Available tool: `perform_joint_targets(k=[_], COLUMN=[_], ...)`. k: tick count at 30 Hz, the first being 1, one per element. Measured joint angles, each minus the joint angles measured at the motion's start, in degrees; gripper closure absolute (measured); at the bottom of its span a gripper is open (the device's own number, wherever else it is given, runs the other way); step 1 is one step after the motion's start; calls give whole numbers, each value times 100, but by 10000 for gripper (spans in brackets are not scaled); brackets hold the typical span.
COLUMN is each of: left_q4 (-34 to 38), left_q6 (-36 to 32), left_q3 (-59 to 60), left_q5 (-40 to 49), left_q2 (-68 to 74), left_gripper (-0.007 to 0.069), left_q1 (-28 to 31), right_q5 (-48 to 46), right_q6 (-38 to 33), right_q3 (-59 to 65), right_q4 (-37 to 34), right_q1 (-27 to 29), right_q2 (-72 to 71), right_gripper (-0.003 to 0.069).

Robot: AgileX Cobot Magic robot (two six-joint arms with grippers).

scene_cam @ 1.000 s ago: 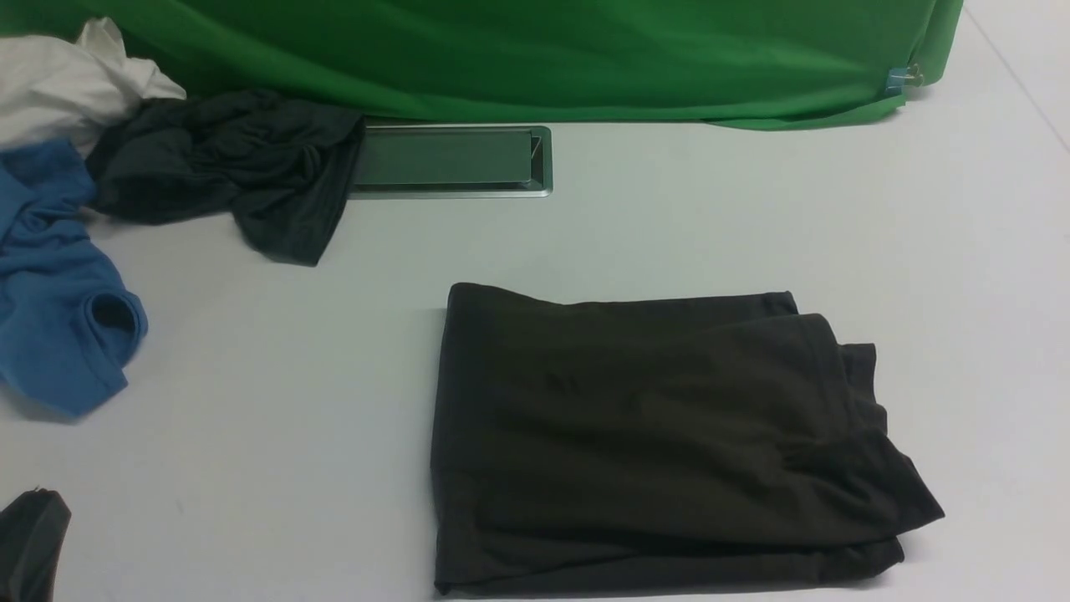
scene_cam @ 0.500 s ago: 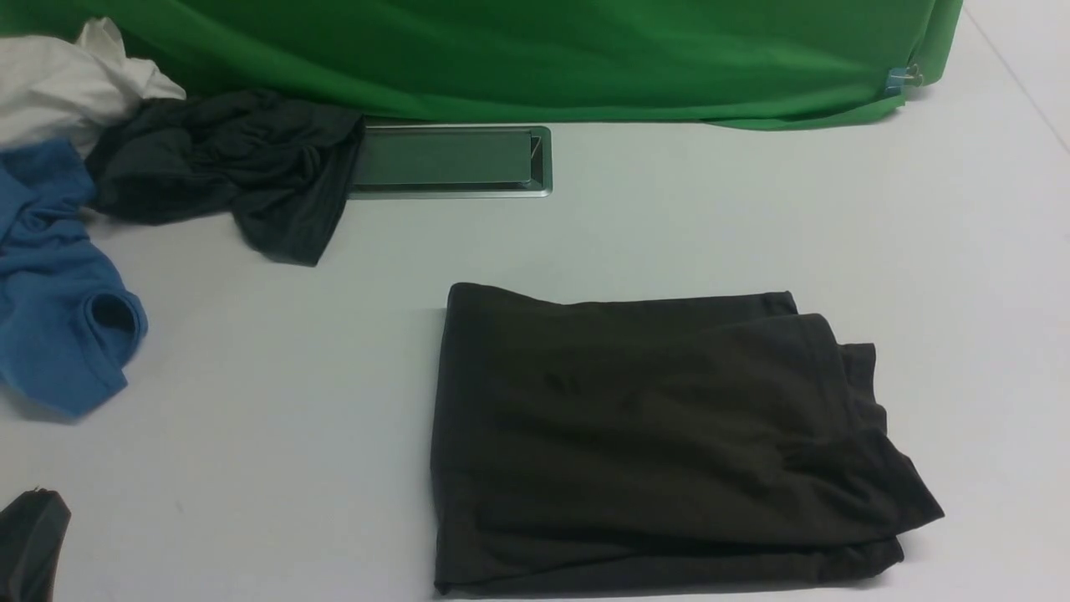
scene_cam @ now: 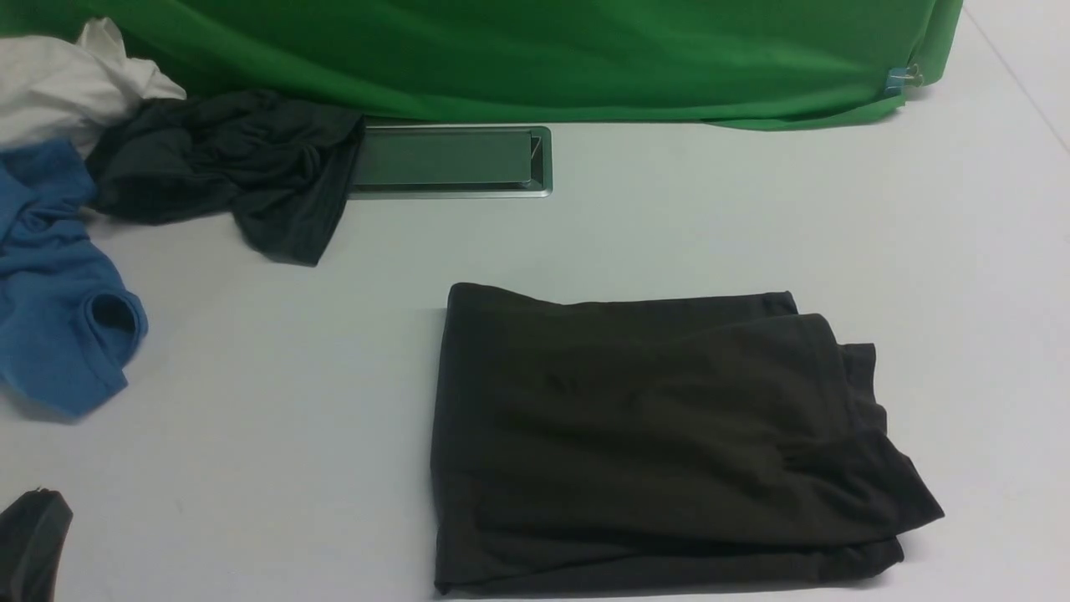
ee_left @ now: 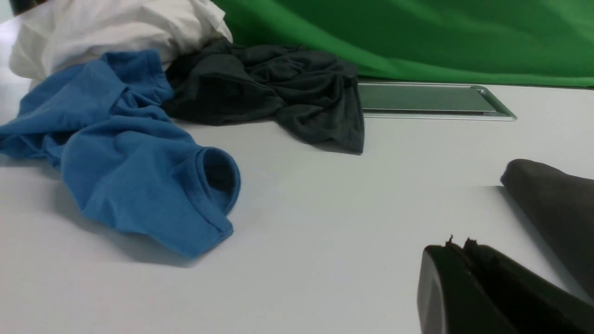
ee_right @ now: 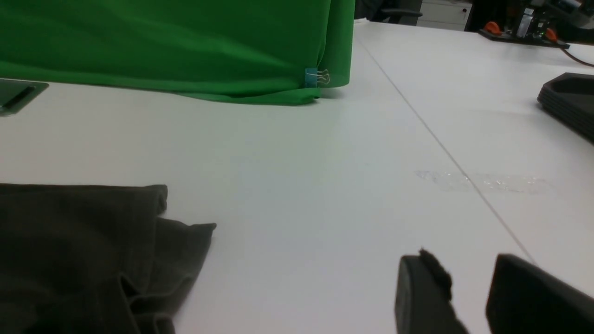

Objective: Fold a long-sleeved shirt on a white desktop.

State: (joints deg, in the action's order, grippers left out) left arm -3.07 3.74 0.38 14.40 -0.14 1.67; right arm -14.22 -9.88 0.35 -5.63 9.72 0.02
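Note:
The long-sleeved shirt (scene_cam: 652, 435) lies folded into a dark charcoal-brown rectangle on the white desktop (scene_cam: 752, 226), front right of centre. Its print and neck label are hidden. Loose layers stick out at its right edge. One corner of the shirt (ee_left: 557, 195) shows in the left wrist view, and its right edge (ee_right: 79, 250) in the right wrist view. My left gripper (ee_left: 457, 246) is shut with nothing in it, left of the shirt and apart from it; its tip (scene_cam: 33, 535) shows at the front left corner. My right gripper (ee_right: 468, 273) stands open and empty, right of the shirt.
A dark teal-grey garment (scene_cam: 234, 167), a blue garment (scene_cam: 58, 309) and a white one (scene_cam: 58, 75) are heaped at the back left. The silver-framed hatch (scene_cam: 451, 160) sits before the green backdrop (scene_cam: 543, 58). Black trays (ee_right: 568, 102) stand far right.

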Motion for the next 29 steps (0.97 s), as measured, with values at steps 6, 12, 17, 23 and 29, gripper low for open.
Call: perform_joint_targets(k=[6, 12, 17, 23, 29], left_q4=[0, 0, 0, 0, 0], left_q6=[-4, -4, -4, -4, -7], left_q3=[0, 0, 0, 0, 0], left_q5=[0, 0, 0, 0, 0], left_q2=[0, 0, 0, 0, 0], left_gripper=[604, 604, 604, 604, 604], left_q1=[30, 35, 35, 35, 35], right_q5=[0, 0, 0, 0, 0], right_q6=[6, 5, 5, 5, 5], right_q3=[0, 0, 0, 0, 0], right_q4=[0, 0, 0, 0, 0], right_q1=[0, 0, 0, 0, 0], right_q2=[0, 0, 0, 0, 0], right_gripper=[418, 418, 418, 418, 418])
